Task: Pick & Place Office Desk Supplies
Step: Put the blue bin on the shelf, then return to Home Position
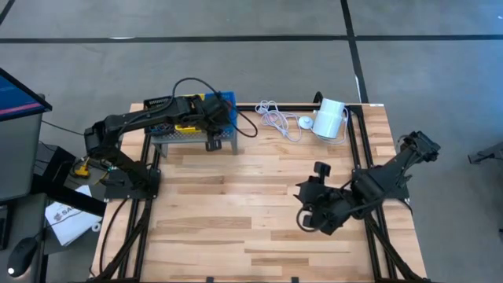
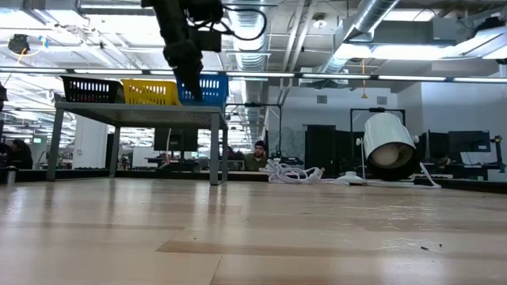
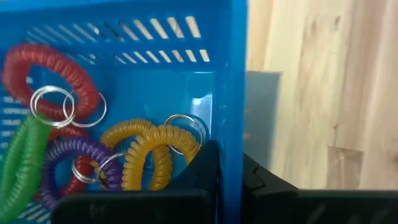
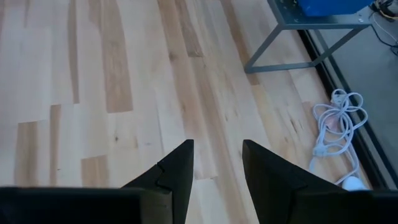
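Observation:
Three bins stand in a row on a grey metal stand [image 2: 139, 115] at the table's far left: black [image 2: 91, 89], yellow [image 2: 150, 93] and blue [image 2: 215, 89]. In the blue bin [image 3: 155, 93] lie coiled bands with metal rings: red [image 3: 50, 68], green [image 3: 22, 162], purple [image 3: 74, 155] and yellow-orange [image 3: 152, 149]. My left gripper [image 1: 212, 134] is shut and points down at the blue bin's near wall [image 3: 230, 93]. It holds that wall between its fingers. My right gripper [image 4: 217, 149] hangs open over bare wood at the table's right [image 1: 302, 208]. My left gripper's fingertips [image 3: 208, 168] stand at the blue bin's near wall, close to its right corner, coming from above and slanting toward the table's right. They touch the wall.
A white cable [image 1: 275, 118] and a white cylinder [image 1: 330, 118] lie at the far edge, right of the stand. The stand's legs [image 4: 280, 56] reach down to the wood. The table's middle and near half are bare wood. A person [image 2: 257, 154] sits in the room beyond.

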Motion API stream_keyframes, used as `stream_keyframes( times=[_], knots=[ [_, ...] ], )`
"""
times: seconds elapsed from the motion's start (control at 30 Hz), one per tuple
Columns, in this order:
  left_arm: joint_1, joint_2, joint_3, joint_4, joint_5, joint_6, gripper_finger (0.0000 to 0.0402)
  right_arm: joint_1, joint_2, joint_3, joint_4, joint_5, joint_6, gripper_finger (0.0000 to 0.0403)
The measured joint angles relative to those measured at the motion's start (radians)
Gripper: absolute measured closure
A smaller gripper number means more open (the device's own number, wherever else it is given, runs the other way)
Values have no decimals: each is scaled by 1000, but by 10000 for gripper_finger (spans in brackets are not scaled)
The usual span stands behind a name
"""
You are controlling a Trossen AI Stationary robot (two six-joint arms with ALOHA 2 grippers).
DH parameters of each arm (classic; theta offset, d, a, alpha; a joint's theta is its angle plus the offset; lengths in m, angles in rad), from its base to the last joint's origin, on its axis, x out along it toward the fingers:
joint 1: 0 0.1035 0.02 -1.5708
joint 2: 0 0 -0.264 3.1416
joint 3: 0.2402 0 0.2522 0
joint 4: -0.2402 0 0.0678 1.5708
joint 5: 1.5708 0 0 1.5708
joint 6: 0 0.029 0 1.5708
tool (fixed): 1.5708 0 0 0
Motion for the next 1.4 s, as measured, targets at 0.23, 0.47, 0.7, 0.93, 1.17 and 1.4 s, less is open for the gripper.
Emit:
stream_keyframes(
  times=[0.23, 0.47, 0.7, 0.93, 1.17, 1.4],
  knots=[
    [17, 0, -46, 29, 10, 18, 401, -36, 0, 0, 0, -3, -34, 271],
    [9, 0, -53, 60, 14, 10, 392, -57, 0, 0, 0, -3, -58, 271],
    [8, 0, -53, 61, 14, -40, 366, -55, 0, 0, -7, -3, -57, 271],
    [7, 0, -53, 64, 14, -62, 308, -54, 0, 0, -9, -4, -57, 271],
    [9, -21, -46, 70, -3, -61, 235, -53, 0, 0, -8, -4, -57, 271],
    [1, -74, -22, 69, 12, -58, 200, -53, 0, 0, -8, -25, -57, 271]
  ],
)
